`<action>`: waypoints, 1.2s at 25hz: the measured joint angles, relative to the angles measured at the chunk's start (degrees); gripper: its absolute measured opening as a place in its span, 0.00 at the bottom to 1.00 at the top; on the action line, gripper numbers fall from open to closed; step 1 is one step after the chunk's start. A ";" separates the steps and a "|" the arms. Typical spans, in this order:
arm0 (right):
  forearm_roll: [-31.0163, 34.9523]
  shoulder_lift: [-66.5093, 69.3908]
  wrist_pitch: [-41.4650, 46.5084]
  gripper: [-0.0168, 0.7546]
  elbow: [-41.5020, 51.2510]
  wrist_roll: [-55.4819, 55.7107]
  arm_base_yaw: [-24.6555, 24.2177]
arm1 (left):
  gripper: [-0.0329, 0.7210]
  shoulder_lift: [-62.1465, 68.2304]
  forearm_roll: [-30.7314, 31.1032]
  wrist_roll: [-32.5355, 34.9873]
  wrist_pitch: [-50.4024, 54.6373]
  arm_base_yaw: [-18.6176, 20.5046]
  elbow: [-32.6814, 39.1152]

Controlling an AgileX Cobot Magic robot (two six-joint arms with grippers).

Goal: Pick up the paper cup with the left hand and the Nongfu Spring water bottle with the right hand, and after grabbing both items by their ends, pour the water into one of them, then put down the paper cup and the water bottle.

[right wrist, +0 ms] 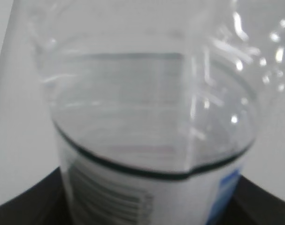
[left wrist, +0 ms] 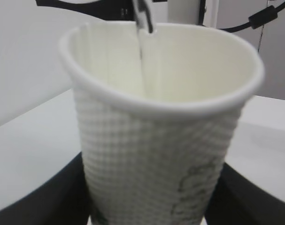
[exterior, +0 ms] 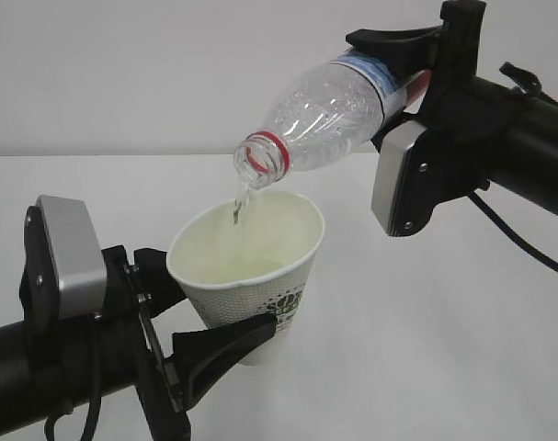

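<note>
left hand [exterior: 214,317] clamped on paper cup [exterior: 251,276], right hand [exterior: 403,73] gripping bottle [exterior: 324,110] tilted, water [exterior: 240,204] streaming into cup

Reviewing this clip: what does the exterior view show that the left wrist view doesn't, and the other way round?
Only the exterior view shows the tilted bottle with its open mouth over the cup, the right pincer clamped on its labelled end, and the left pincer gripping the cup low down. Only the left wrist view gives a close look at the cup's dimpled wall and the dark print near its bottom. Both show the paper cup and the thin stream of water falling into it.
</note>
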 joint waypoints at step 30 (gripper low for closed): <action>0.00 0.00 0.00 0.64 0.00 -0.90 0.00 | 0.67 0.00 0.00 0.00 0.15 0.00 0.00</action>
